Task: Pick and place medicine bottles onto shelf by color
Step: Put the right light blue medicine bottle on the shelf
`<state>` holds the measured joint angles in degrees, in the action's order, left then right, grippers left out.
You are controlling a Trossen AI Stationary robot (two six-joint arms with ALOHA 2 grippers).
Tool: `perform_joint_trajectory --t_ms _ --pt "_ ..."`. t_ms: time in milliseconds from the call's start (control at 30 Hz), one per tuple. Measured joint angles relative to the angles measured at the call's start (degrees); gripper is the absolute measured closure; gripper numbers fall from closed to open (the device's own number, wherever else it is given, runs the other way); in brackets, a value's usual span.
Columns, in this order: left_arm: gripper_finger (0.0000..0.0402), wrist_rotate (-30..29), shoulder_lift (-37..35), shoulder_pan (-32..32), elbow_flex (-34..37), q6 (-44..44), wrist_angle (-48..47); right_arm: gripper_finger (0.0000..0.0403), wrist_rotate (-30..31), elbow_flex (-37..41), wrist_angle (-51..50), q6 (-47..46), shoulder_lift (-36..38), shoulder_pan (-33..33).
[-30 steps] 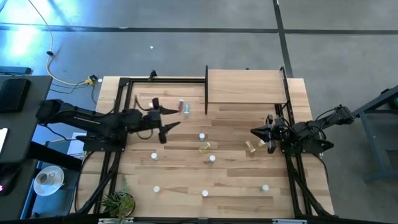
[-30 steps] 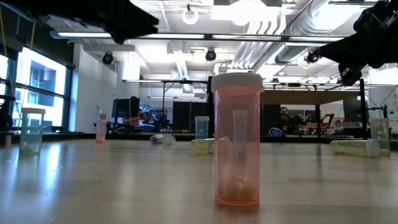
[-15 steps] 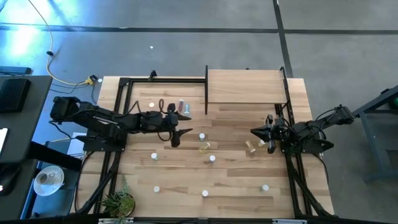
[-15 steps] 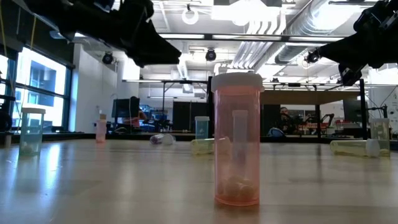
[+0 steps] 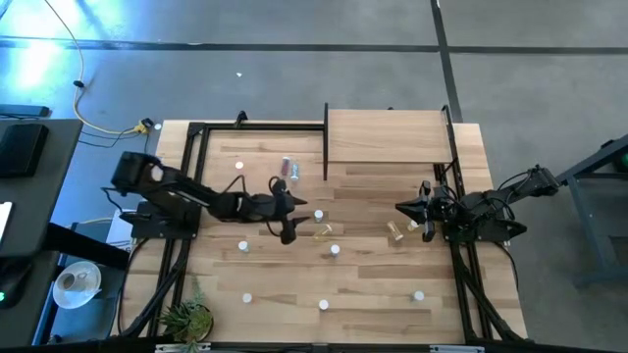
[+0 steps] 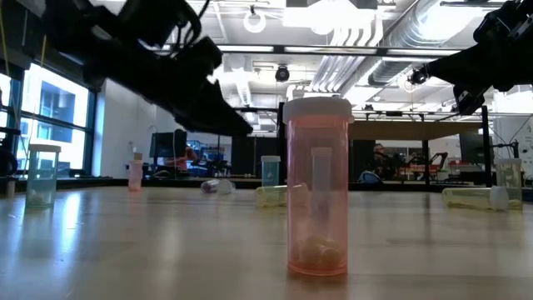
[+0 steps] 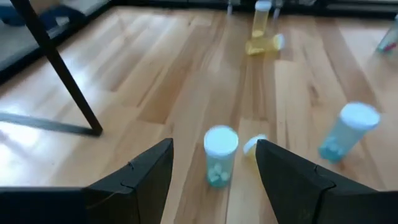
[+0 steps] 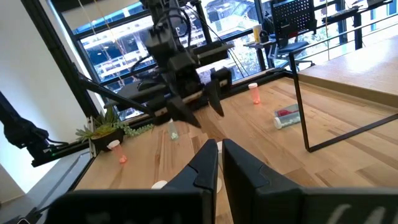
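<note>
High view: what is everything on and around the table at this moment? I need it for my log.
medicine bottles: about ten, white caps, scattered on the tabletop, none on the shelf
red bottle: one, lying near the black frame
yellow bottles: two, lying, mid-table and right
shelf: one, pale wood, far edge
tabletop: one, striped planks
plant: one, green, near-left corner
left gripper: dark, open, over the middle bottles
right gripper: dark, shut, beside the right yellow bottle

The plank table carried scattered medicine bottles, a shelf at its far edge, and a small plant at its near-left corner.
</note>
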<state>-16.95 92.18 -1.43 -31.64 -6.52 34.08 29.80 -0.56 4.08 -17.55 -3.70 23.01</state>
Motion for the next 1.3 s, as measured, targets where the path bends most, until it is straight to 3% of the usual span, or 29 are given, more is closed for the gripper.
perform_joint_trajectory --t_ms 533,833,1300 --pt "0.0184 -0.4 15.6 -0.1 0.0 -5.4 13.5 0.0390 0.0 0.0 0.0 0.0 0.0 0.0" --pt "0.0184 -0.2 22.8 -0.1 -5.0 -5.4 16.0 0.0390 0.0 0.0 0.0 0.0 0.0 0.0" --pt "0.0193 -3.0 24.3 -0.6 -6.8 -4.3 15.9 0.0390 0.0 0.0 0.0 0.0 0.0 0.0"
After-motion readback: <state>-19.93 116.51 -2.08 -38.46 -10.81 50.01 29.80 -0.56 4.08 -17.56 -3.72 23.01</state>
